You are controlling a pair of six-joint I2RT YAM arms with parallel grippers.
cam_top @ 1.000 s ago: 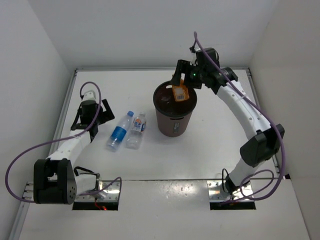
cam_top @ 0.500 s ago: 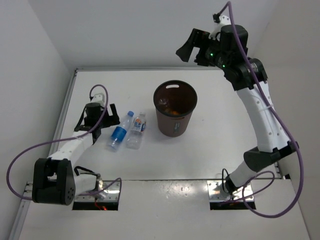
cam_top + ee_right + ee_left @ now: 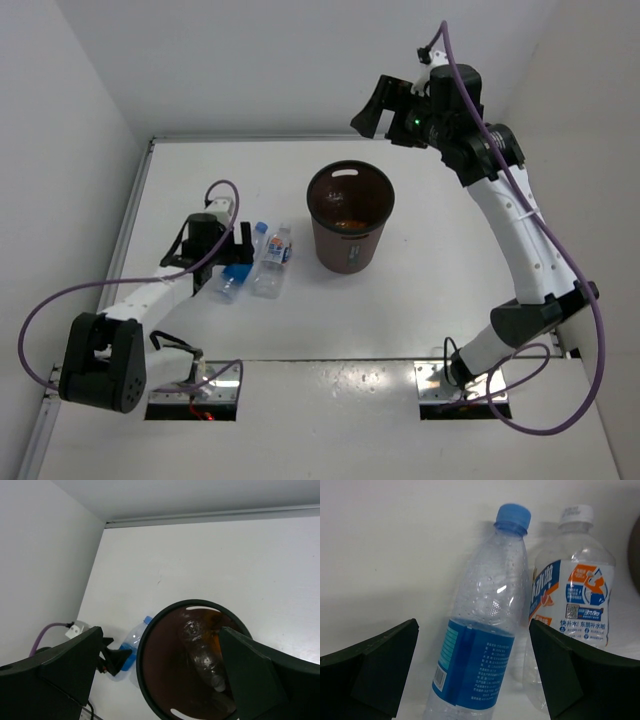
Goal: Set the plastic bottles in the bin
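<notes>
The dark brown bin (image 3: 349,252) stands mid-table. Inside it lie the clear unlabelled bottle (image 3: 202,653) and the short orange bottle (image 3: 346,223). The blue-label bottle (image 3: 485,630) and the white-blue-label bottle (image 3: 576,600) lie side by side left of the bin, caps pointing away from the arms. My left gripper (image 3: 232,258) is open and low, its fingers nearing the blue-label bottle, not closed on it. My right gripper (image 3: 372,110) is open and empty, high above and behind the bin, looking down into it.
White walls enclose the table on the left, back and right. A purple cable loops from each arm. The bin rim (image 3: 144,652) has handle slots. The left gripper's finger (image 3: 113,656) shows near the blue-label bottle (image 3: 132,641).
My right gripper let the orange bottle drop into the bin and rose up and back, empty. My left gripper moved right and now nears the blue-label bottle.
</notes>
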